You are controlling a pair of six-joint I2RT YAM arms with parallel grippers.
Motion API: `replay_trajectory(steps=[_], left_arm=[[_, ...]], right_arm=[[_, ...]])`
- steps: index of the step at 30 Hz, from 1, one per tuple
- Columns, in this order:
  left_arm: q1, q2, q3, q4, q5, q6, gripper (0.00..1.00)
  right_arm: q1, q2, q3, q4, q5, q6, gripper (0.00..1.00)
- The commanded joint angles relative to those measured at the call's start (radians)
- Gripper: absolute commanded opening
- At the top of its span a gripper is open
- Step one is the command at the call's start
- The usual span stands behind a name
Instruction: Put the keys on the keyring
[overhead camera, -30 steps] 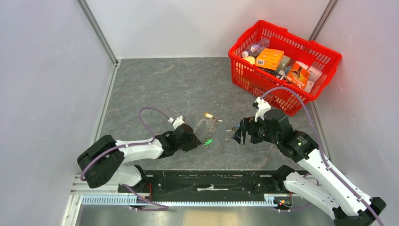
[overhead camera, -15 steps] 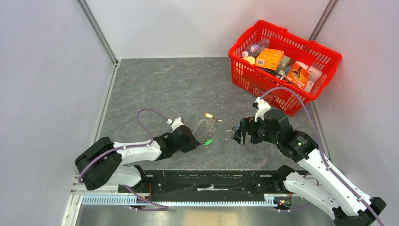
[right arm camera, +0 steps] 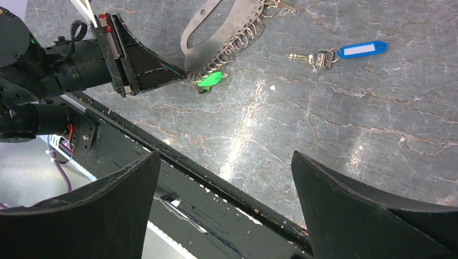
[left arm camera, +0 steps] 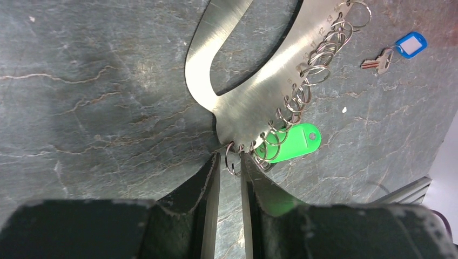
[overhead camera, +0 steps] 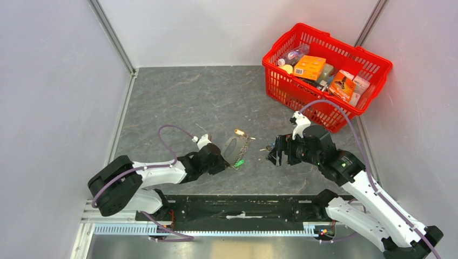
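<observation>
Not all keys threaded yet — the blue-tagged one lies loose right of the keyring; left gripper narrowly apart at its near end, right gripper gaping — empty.

White arm links, black joints — purple cables, dark wedge-shaped fingers, one green light.

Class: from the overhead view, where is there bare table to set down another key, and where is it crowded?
Bare: the wide far-left stretch of table, bordered by the back wall, left wall, basket and keyring. Crowded: the gap between the left tool and right tool, where the keyring and blue-tagged key lie.
</observation>
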Motion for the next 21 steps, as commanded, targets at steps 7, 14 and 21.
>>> replay_trajectory(steps=[7,14,21], left_arm=[[-0.004,0.05,0.034,0.029,-0.021,-0.021,0.26],[-0.004,0.007,0.025,0.01,-0.023,-0.01,0.22],[-0.003,-0.072,0.074,-0.102,-0.005,0.077,0.06]], right_arm=[[0.006,-0.023,-0.008,0.007,-0.005,-0.002,0.99],[0.005,-0.027,-0.01,0.005,-0.003,-0.002,0.99],[0.005,-0.028,-0.008,0.007,-0.002,0.001,0.99]])
